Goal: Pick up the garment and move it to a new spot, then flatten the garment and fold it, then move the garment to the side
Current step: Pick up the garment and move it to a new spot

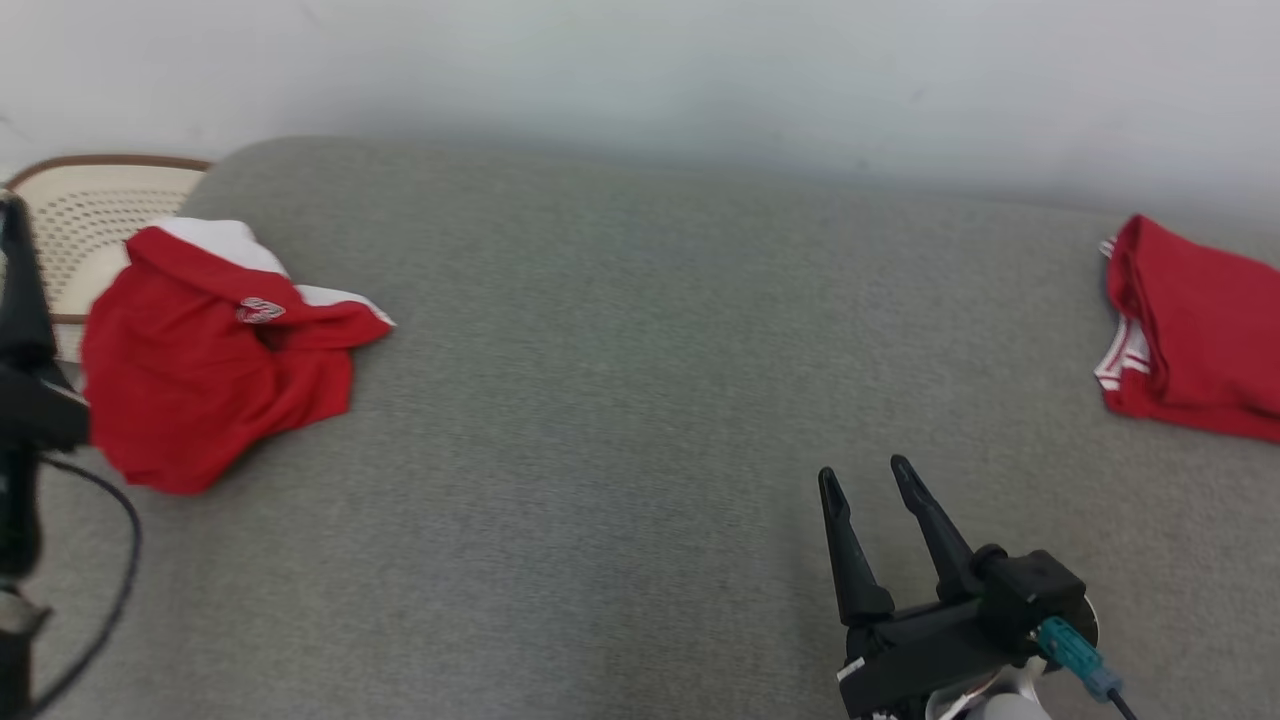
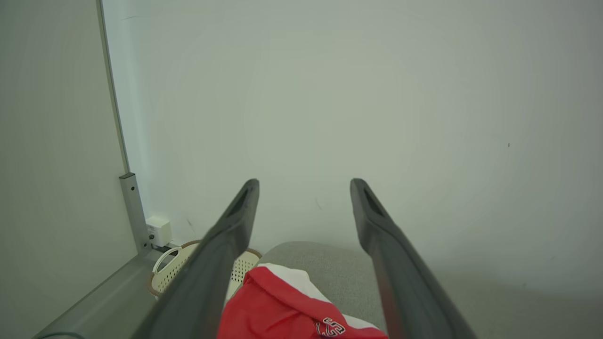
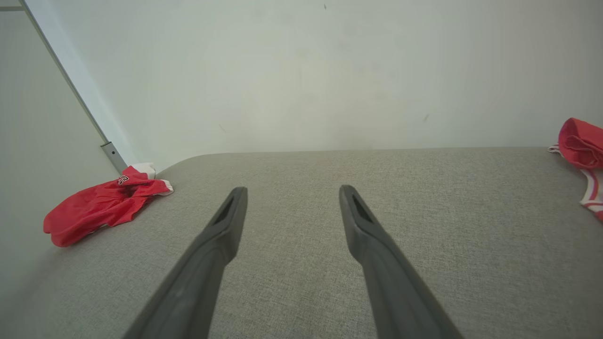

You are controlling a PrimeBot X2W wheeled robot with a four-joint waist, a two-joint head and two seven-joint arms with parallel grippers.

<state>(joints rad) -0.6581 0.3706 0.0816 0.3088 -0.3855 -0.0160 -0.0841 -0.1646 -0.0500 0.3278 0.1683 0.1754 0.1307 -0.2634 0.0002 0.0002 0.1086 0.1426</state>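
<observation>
A crumpled red garment (image 1: 205, 375) with white trim and a small crest lies at the far left of the grey padded surface (image 1: 640, 400). It also shows in the right wrist view as a red garment (image 3: 101, 207). My left gripper (image 2: 305, 186) is open and hovers above the garment (image 2: 282, 306), which lies low between its fingers. The dark end of my left arm (image 1: 20, 330) stands at the left edge, beside the garment. My right gripper (image 1: 865, 475) is open and empty over the bare surface at the lower right; its fingers (image 3: 221, 230) point toward the back wall.
A second red garment (image 1: 1195, 330), folded, with white stripes, lies at the right edge of the surface and shows as a folded red garment (image 3: 582, 146). A cream perforated basket (image 1: 90, 215) stands behind the crumpled one. A white wall runs along the back.
</observation>
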